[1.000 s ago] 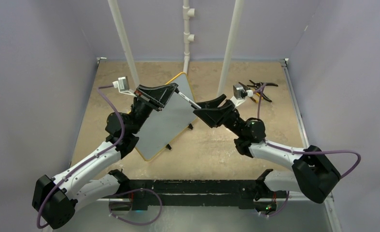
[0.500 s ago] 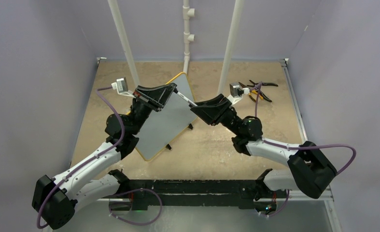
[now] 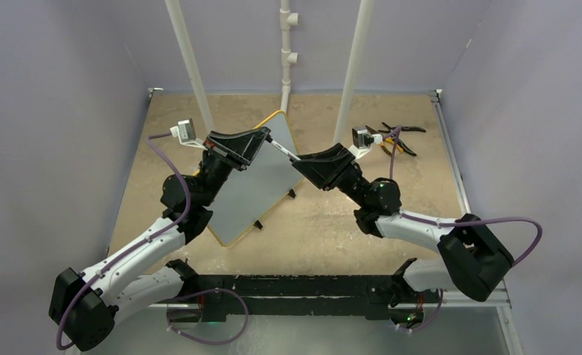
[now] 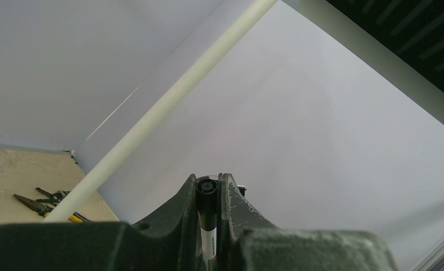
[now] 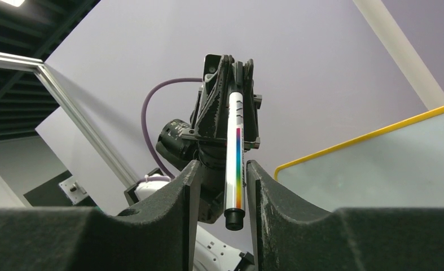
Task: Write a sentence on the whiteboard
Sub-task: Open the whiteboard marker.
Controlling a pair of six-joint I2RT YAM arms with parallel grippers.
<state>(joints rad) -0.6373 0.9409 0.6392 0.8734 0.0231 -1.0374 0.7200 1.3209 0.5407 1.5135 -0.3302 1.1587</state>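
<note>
Here, the left gripper is clamped shut on one end of a white marker with a rainbow stripe, holding it out in the air above the table. The right gripper brackets the marker's free black end, with its jaws parted and a sliver of gap showing on either side, so nothing is gripped there. The whiteboard sits diagonally between the two arms, partly under the left one. Its visible face is blank, so the sentence is judged not yet begun. The step in hand looks like a handover or an uncapping. The marker lies nearer one right finger than the other, so that finger would probably touch first and lever the pen sideways in the left grip. If the left jaws let go before the right hold is firm, the marker could drop onto the board or table.
</note>
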